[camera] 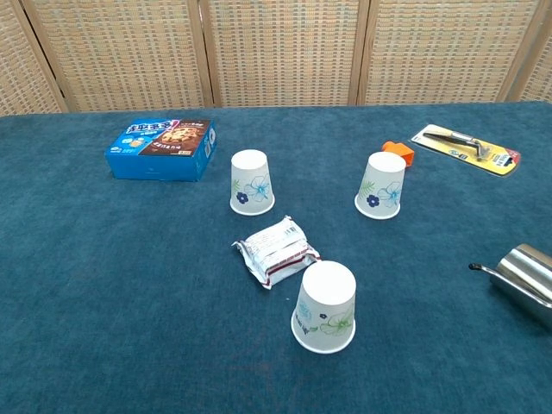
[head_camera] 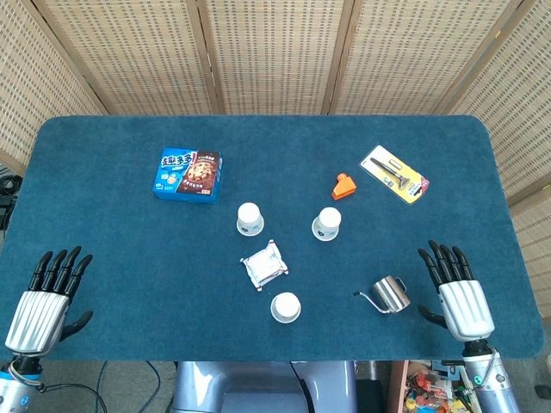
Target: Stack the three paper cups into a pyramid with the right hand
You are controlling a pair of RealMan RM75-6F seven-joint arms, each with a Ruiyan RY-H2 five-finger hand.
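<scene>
Three upturned paper cups (camera: 324, 308) apart

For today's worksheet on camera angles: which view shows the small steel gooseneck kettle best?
The head view: the small steel gooseneck kettle appears whole, with spout and handle. The chest view cuts it off at the right edge, showing only part of the body and spout.

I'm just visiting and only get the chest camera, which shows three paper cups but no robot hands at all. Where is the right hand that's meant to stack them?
Observer: The head view shows the right hand at the near right edge of the table, fingers spread, holding nothing.
Visitor: Is anything between it and the cups?
Observer: Yes. The steel kettle, cut off in your view, lies whole between that hand and the nearest cup.
Visitor: And the other hand?
Observer: The left hand is at the near left corner, also spread and empty.
</scene>
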